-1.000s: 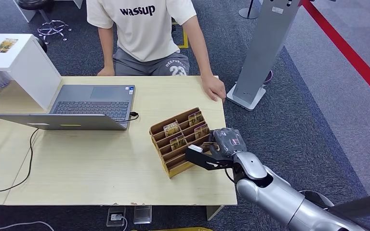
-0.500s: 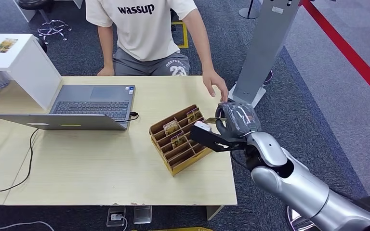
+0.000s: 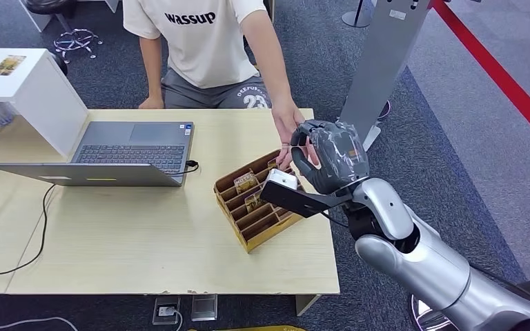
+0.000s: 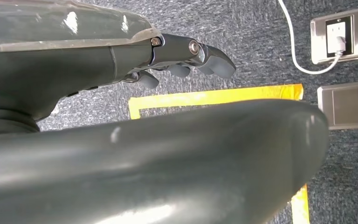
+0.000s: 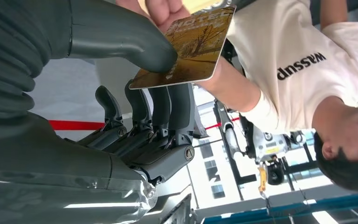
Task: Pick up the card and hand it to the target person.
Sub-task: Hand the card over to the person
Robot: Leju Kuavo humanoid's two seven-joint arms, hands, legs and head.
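The right hand (image 3: 331, 165), grey and wrapped in clear film, is raised above the far right corner of the pale wooden surface (image 3: 145, 241). In the right wrist view this hand (image 5: 135, 93) pinches a gold, glossy rectangular card printed with trees (image 5: 186, 46) between its thick thumb and its dark fingers (image 5: 168, 107), which are curled in under the card. The person's hand (image 5: 165, 9) touches the card's far edge from the other side. In the head view the card shows edge-on as a thin line at the robot's fingertips, and the person's hand (image 3: 291, 134) reaches up to it from across the surface.

Just below the right hand stands a brown wooden slotted card rack (image 3: 255, 207), tilted, with several more cards upright in its rows. The robot's black wrist part overlaps the rack's near right corner.

The person in a cream T-shirt (image 3: 203, 41) sits at the far side of the surface. An open grey laptop (image 3: 121, 155) lies to the left of the rack, a little apart from it, beside a white box (image 3: 27, 89).

The left hand (image 4: 186, 53) hangs over dark carpet, its fingers open and extended and holding nothing, above a yellow floor marking (image 4: 214, 98) and a floor socket (image 4: 339, 35).
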